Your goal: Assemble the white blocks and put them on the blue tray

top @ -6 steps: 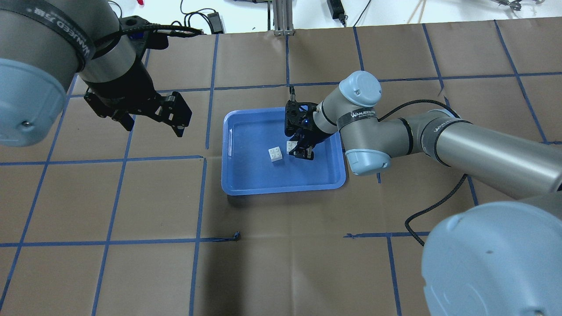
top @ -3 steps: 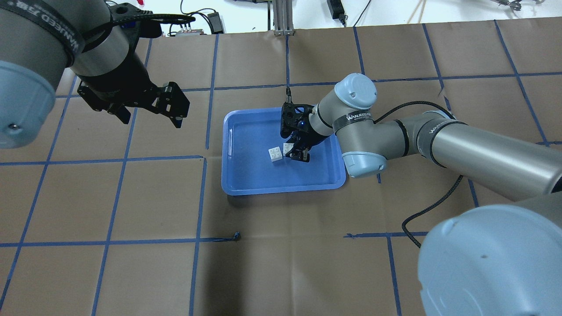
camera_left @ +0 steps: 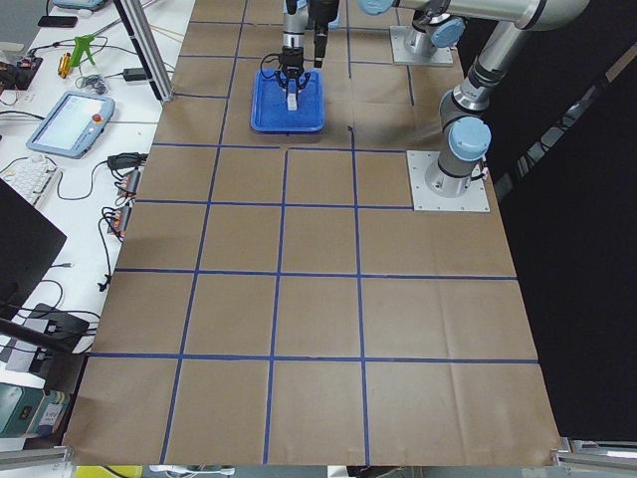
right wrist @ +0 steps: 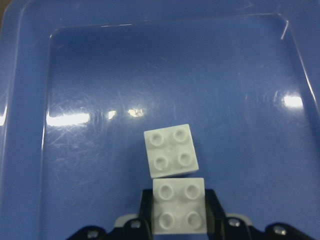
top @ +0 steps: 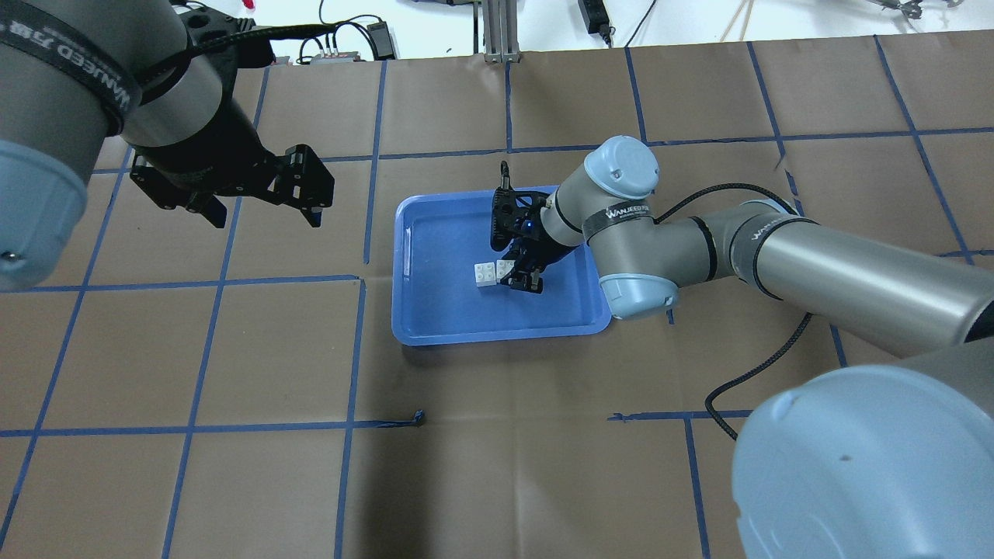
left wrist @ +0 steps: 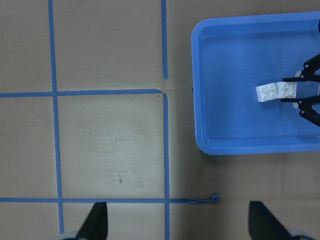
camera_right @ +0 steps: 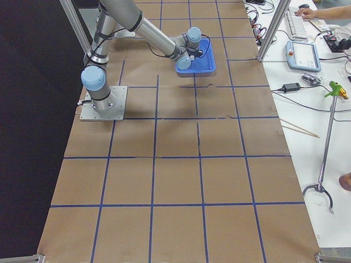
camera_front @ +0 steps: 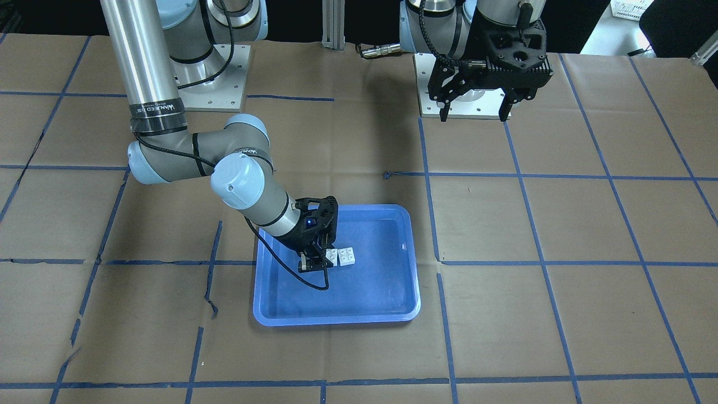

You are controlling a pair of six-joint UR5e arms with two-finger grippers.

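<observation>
The blue tray lies at the table's middle. One white block rests loose on its floor. My right gripper is shut on the second white block and holds it low in the tray, right beside the loose one. In the right wrist view the held block sits edge to edge with the loose block. The front view shows the same pair: held block, loose block. My left gripper is open and empty, high above the table to the tray's left.
Brown paper with blue tape lines covers the table. A black cable trails from the right arm across the table. In the left wrist view the tray's rim lies at the upper right, over bare paper.
My right gripper has carried its block leftward until it meets the loose block. My left arm has risen a little.
</observation>
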